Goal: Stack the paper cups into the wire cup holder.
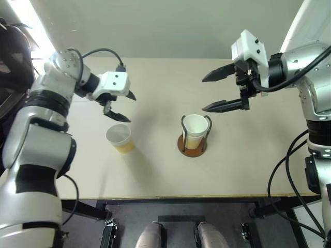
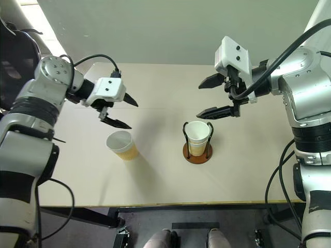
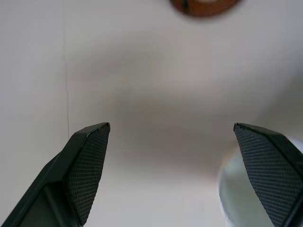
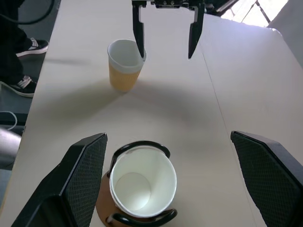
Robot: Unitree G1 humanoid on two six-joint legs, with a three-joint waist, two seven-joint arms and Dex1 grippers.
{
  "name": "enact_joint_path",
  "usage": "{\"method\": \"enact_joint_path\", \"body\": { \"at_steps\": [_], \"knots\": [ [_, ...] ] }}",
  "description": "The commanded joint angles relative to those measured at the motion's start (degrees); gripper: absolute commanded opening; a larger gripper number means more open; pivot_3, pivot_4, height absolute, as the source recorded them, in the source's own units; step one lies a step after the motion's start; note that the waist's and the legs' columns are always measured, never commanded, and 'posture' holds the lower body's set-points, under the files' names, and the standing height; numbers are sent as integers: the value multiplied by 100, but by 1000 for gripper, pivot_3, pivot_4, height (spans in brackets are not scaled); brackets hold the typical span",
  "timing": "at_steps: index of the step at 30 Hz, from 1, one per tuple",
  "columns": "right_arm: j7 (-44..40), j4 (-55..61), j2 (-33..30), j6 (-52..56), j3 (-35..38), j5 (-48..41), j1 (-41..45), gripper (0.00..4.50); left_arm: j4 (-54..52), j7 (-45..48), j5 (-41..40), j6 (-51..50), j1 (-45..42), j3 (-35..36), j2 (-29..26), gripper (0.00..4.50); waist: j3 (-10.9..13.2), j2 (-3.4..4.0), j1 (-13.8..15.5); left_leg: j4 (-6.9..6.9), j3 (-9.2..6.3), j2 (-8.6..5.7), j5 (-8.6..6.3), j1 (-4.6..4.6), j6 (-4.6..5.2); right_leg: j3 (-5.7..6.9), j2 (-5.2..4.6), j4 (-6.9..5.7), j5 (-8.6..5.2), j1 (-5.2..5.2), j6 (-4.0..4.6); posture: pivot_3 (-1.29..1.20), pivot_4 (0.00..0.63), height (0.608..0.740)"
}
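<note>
Paper cup (image 1: 120, 138) upright just below spread, empty left end effector (image 1: 120, 106); right end effector (image 1: 222, 92) spread above wire cup holder (image 1: 192, 145)

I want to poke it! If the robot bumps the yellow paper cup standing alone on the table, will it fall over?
Probably. The lone yellow-tan paper cup looks empty, so likely light and easy to tip. Its base is narrower than its rim, and once down it would likely roll in a curve. The thin paper would probably dent if squeezed hard.
</note>
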State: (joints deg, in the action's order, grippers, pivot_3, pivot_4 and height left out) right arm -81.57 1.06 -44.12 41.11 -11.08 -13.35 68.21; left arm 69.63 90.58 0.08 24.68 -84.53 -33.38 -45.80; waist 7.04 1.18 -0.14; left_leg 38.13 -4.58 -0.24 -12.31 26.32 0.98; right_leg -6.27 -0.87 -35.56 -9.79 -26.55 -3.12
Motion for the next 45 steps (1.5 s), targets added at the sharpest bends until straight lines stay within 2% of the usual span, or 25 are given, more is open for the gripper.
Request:
{"method": "enact_joint_path", "body": {
  "at_steps": [1,5,6,8,9,14,17,19,23,31,45],
  "knots": [
    [-65,260,-205,-24,155,-184,107,4315,-474,192,-400,193,-163,-631,-439,4500,-1,-2,15,0,12,-9,0,0,-1,18,11,-7,-3,-10,5,0,150,740],
    [-231,123,-411,-207,83,-183,72,4315,-1316,192,-1142,137,-135,-1757,-1115,4500,-2,-8,-6,7,-6,4,-10,19,-17,2,-7,-42,-14,-35,12,0,150,740],
    [-263,70,-444,-247,57,-174,85,4315,-1567,192,-1400,28,-169,-1997,-1273,4500,-4,-11,-3,-1,16,-12,-10,10,-16,42,33,-47,-19,-34,21,0,150,740],
    [-321,-16,-497,-320,17,-156,100,4315,-2146,192,-1985,-300,-247,-2425,-1615,4500,-3,-11,-10,10,-7,13,-12,12,-22,6,-1,-49,-18,-29,21,0,150,740],
    [-353,-53,-517,-351,4,-149,106,4315,-2445,192,-2265,-445,-291,-2623,-1796,4500,-4,-13,-8,4,6,1,-11,8,-23,28,24,-52,-17,-31,26,0,150,740],
    [-470,-165,-604,-458,-35,-139,111,4315,-3718,192,-3189,-950,-475,-3330,-2599,4500,-3,-13,-43,13,2,16,-4,6,-37,9,20,-49,-10,-26,38,0,150,740],
    [-516,-228,-629,-508,-59,-132,96,4315,-3878,192,-2907,-606,-505,-3689,-2799,4500,-3,-11,-52,6,8,13,-1,-8,-39,6,23,-54,-13,-20,41,0,150,740],
    [-530,-273,-624,-545,-81,-122,101,4315,-3749,192,-2523,-195,-561,-3876,-2799,4500,-2,-10,-51,7,1,18,0,-23,-41,3,16,-60,-18,-7,47,0,150,740],
    [-549,-279,-631,-564,-99,-119,88,4315,-3624,192,-2366,-73,-721,-4030,-2699,4500,-2,-13,-51,13,-5,14,8,-28,-51,10,31,-67,-20,-2,57,0,150,740],
    [-571,-277,-661,-528,-119,-120,102,4315,-3540,192,-2276,19,-770,-4142,-2508,4500,-3,-14,-53,10,-10,8,10,-27,-51,11,24,-68,-23,-3,63,0,150,740],
    [-558,-265,-647,-454,-130,-136,127,4315,-3836,192,-2120,220,-446,-4261,-2778,4500,-2,-13,-55,0,-26,19,6,-20,-56,19,19,-59,-23,-6,62,0,150,740]
  ]
}}
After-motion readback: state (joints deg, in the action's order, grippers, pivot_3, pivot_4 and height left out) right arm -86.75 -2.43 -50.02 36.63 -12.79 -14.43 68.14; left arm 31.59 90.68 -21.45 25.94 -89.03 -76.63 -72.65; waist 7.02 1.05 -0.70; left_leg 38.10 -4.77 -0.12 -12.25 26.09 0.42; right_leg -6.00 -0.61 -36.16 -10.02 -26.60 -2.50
